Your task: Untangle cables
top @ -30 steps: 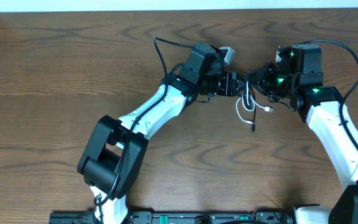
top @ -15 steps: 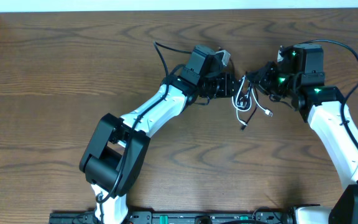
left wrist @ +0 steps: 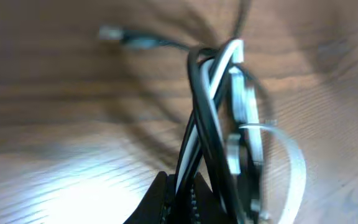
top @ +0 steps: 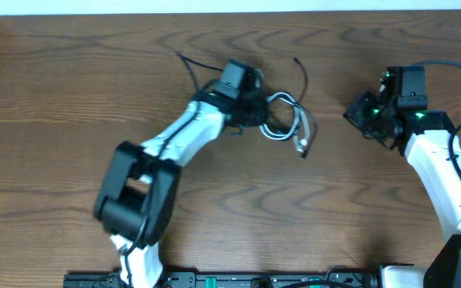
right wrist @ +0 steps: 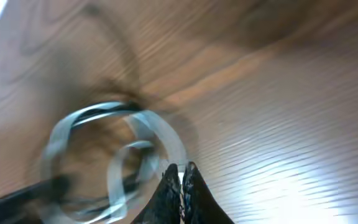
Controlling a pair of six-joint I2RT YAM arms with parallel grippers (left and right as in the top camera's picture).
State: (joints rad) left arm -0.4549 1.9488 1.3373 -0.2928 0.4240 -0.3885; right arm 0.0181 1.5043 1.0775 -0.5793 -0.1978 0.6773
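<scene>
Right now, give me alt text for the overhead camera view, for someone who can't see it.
Seen from above, the left gripper grips a tangled bundle of black and white cables near the middle of a brown wooden table. The right gripper sits apart to the right, touching no cable.

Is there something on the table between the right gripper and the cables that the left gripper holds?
Nothing visible stands in the way. In the overhead view, only bare table lies between the right gripper and the cables, which the left gripper clamps at their left side.
</scene>
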